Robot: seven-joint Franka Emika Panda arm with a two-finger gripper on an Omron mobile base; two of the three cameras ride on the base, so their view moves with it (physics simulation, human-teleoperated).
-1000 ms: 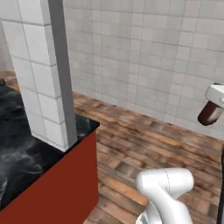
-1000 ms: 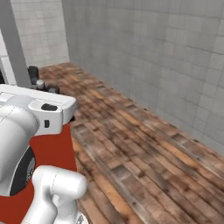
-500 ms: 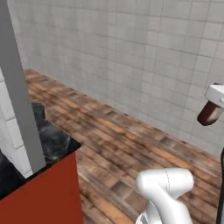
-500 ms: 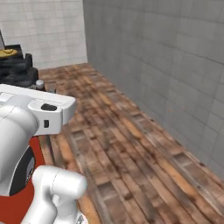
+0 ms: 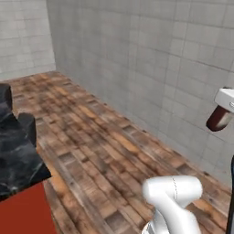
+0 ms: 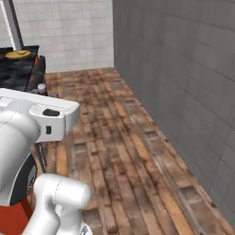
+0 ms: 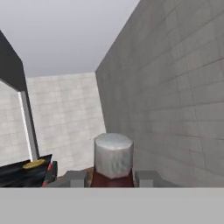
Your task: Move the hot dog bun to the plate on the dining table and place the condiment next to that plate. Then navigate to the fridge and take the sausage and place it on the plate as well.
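Observation:
My gripper (image 7: 113, 178) is shut on the condiment (image 7: 113, 155), a dark red-brown bottle with a grey cap that stands up between the two fingertips (image 7: 148, 178). In the left base view the condiment (image 5: 219, 119) hangs from the white hand at the right edge, high above the floor. The yellow plate (image 6: 18, 54) lies on the black-topped dining table (image 6: 20, 71) at the far left of the right base view. The hand view also has the plate (image 7: 34, 164), small, on the dark top at its lower left. I cannot tell whether the bun lies on the plate.
A black marble corner with a red base (image 5: 18, 157) juts in at the lower left of the left base view. Grey tiled walls (image 6: 183, 69) close in the wooden plank floor (image 5: 105, 151). The small pale top beside the table is the cap of the bottle in my gripper.
The whole picture has shifted as the base turns: the tiled pillar has slid out of the left base view and the far wall has come in. The bottle stays in the gripper.

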